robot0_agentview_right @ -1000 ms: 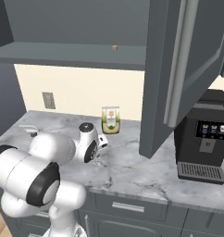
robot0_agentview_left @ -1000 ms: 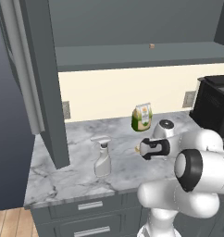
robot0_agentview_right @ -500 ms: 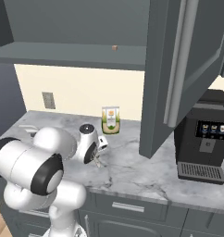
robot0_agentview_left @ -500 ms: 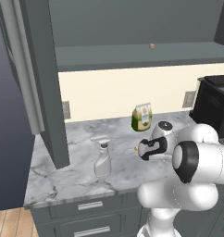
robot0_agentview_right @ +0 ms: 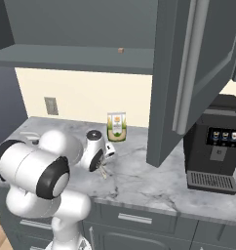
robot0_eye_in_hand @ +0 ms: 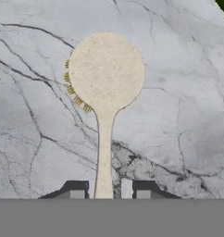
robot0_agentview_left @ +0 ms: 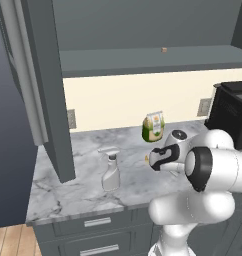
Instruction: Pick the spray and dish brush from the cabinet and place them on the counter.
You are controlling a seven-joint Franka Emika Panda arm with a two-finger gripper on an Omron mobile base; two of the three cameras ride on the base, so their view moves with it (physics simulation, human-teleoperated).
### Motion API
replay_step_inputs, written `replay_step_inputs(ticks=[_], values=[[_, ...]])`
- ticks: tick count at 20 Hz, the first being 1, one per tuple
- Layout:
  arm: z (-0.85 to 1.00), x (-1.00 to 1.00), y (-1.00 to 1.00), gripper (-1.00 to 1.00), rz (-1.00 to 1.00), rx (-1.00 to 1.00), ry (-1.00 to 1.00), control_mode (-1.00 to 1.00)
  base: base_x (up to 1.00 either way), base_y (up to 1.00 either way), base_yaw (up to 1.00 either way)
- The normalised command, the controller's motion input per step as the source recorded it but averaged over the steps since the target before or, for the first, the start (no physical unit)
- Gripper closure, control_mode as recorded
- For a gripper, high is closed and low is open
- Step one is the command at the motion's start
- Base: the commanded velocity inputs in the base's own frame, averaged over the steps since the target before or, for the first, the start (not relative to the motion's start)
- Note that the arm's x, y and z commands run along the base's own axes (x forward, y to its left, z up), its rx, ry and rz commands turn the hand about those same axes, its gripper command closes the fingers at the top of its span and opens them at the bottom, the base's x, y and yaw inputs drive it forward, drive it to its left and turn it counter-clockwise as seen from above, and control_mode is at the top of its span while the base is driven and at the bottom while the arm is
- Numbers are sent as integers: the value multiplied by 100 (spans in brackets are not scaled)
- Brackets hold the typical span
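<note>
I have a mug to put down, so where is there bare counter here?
Bare counter lies between the dish brush and the coffee machine, and left of the spray under the open cabinet door. It is crowded mid-counter: spray, gripper, brush, green pouch.

Since a second ago the gripper (robot0_eye_in_hand: 110, 190) has parted its jaws slightly around the dish brush (robot0_eye_in_hand: 105, 92) handle, and the arm's elbow has swung a little toward the spray (robot0_agentview_left: 111, 172).
</note>
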Motion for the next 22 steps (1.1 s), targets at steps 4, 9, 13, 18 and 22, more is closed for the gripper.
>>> replay_step_inputs(ticks=[4,9,13,18,22], values=[[-10,0,4,-100,0,1,0,-100,0,0,0],[6,-12,2,-100,0,0,0,-100,0,0,0],[35,-38,4,-100,0,1,-4,-100,0,0,0],[42,-31,7,-100,-3,0,-2,-100,0,0,0],[25,-49,0,-100,-17,4,-1,-100,0,0,0]])
